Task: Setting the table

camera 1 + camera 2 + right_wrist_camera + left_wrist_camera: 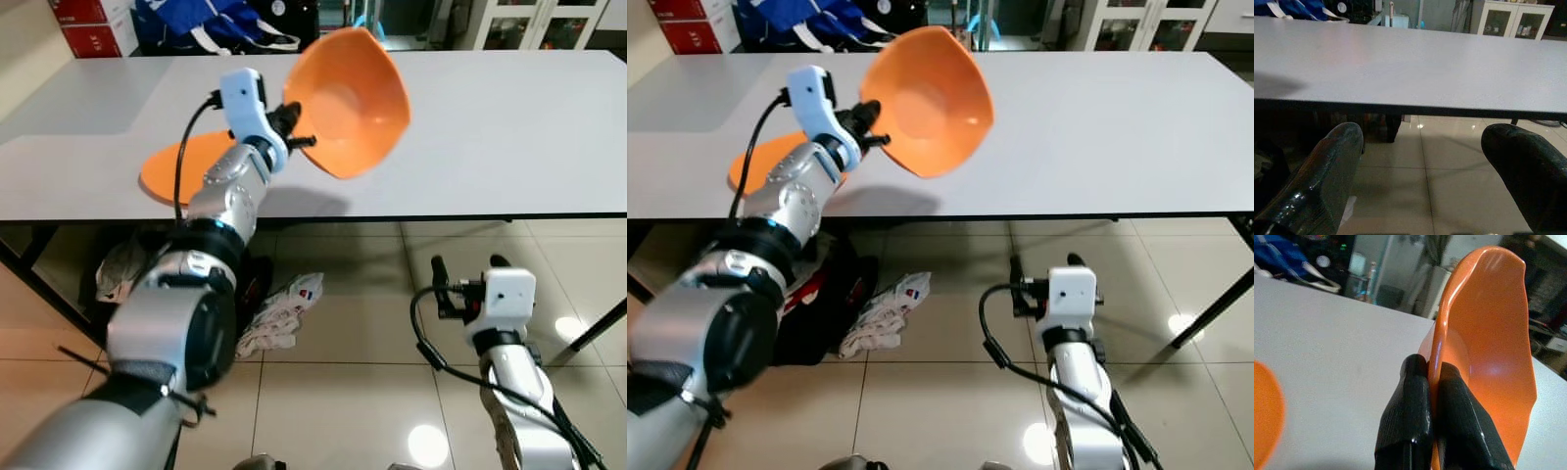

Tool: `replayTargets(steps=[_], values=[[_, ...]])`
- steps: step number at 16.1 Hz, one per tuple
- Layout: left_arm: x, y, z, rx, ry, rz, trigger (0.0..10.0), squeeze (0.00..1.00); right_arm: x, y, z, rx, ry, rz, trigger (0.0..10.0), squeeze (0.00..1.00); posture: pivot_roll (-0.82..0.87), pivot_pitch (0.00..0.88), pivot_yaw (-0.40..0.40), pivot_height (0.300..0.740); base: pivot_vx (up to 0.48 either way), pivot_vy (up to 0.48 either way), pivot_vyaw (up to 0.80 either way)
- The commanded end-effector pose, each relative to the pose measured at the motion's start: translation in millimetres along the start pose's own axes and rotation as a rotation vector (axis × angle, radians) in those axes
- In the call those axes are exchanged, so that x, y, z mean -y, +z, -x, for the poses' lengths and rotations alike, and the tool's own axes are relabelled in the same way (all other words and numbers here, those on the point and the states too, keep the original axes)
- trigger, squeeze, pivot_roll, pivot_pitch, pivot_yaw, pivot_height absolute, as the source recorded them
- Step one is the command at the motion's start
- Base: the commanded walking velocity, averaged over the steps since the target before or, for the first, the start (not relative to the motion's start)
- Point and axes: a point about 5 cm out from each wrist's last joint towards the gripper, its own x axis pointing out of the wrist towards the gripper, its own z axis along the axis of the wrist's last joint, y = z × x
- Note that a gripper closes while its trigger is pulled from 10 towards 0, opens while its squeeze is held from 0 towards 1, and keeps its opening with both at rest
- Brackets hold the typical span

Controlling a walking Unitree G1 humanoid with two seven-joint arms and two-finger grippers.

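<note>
Orange bowl (351, 100) is up in the air over the near part of the grey desk (509, 127), tipped on its side, open face toward the camera, nothing in it. Largest thing is the desk, long and bare except for an orange plate (181, 166) lying flat by the near edge, to the left of the bowl, not touching it. Floor is beige tile (353, 372); under the desk a crumpled white cloth with red and blue marks (281, 311), print too small to read. Red boxes (93, 24) with white lettering at far left, unreadable; blue bag (211, 22) behind the desk, white cabinet with glass doors (534, 22) at far right. Left hand (292, 125) raised over the desk edge, clenched on the bowl rim, one finger (1409, 421) on each side of the wall. Right hand (468, 266) low, below the desk edge, over the tiles, fingers (1327, 181) spread apart, released, grasping nothing.
</note>
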Motion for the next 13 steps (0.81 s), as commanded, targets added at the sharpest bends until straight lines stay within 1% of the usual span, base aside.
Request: replayTargets(steps=[1, 2, 3, 4, 5, 8, 9, 11, 12, 13], values=[[-3.2, 18.3, -2.2, 0.067, 0.027, 0.039, 0.0, 0.00, 1.7, 5.0, 1.4, 0.013, -0.005, 0.012, 10.0, 0.00, -0.16, 0.034, 0.058, 0.740, 0.000, 0.000, 0.00], [-6.6, 19.0, -1.6, 0.069, 0.044, 0.049, 0.0, 0.00, 1.9, 4.6, 2.2, 0.011, -0.006, 0.012, 10.0, 0.00, -0.15, 0.035, 0.057, 0.740, 0.000, 0.000, 0.00], [-15.1, 19.7, 0.1, 0.072, 0.091, 0.091, 0.0, 0.00, 1.4, 3.1, 3.7, 0.004, -0.002, 0.013, 10.0, 0.00, -0.15, 0.039, 0.054, 0.740, 0.000, 0.000, 0.00], [-24.4, 18.9, 2.2, 0.076, 0.152, 0.150, 0.0, 0.00, 0.3, 1.8, 6.1, -0.002, 0.004, 0.013, 10.0, 0.00, -0.15, 0.045, 0.052, 0.740, 0.000, 0.000, 0.00], [-28.9, 16.9, 3.5, 0.075, 0.186, 0.189, 0.0, 0.00, -0.4, 1.7, 7.1, -0.004, 0.007, 0.012, 10.0, 0.00, -0.16, 0.047, 0.051, 0.740, 0.000, 0.000, 0.00], [-31.2, 9.2, 4.6, 0.066, 0.228, 0.247, 0.0, 0.00, -0.8, 1.7, 11.8, -0.009, 0.010, 0.017, 10.0, 0.00, -0.18, 0.058, 0.054, 0.740, 0.000, 0.000, 0.00], [-31.3, 9.7, 4.5, 0.068, 0.230, 0.254, 0.0, 0.00, -0.5, 1.5, 12.2, -0.011, 0.009, 0.017, 10.0, 0.00, -0.18, 0.058, 0.054, 0.740, 0.000, 0.000, 0.00], [-39.0, 20.3, 6.1, 0.112, 0.266, 0.293, 0.0, 0.00, 1.2, 0.1, 16.8, -0.019, 0.006, 0.025, 10.0, 0.00, -0.19, 0.062, 0.053, 0.740, 0.000, 0.000, 0.00], [-43.3, 26.1, 7.1, 0.130, 0.279, 0.289, 0.0, 0.00, 1.5, -0.7, 18.0, -0.023, 0.006, 0.026, 10.0, 0.00, -0.19, 0.062, 0.054, 0.740, 0.000, 0.000, 0.00], [-45.5, 28.9, 7.8, 0.130, 0.283, 0.252, 0.0, 0.00, 1.4, -1.3, 18.8, -0.027, 0.006, 0.026, 10.0, 0.00, -0.18, 0.062, 0.057, 0.740, 0.000, 0.000, 0.00]])
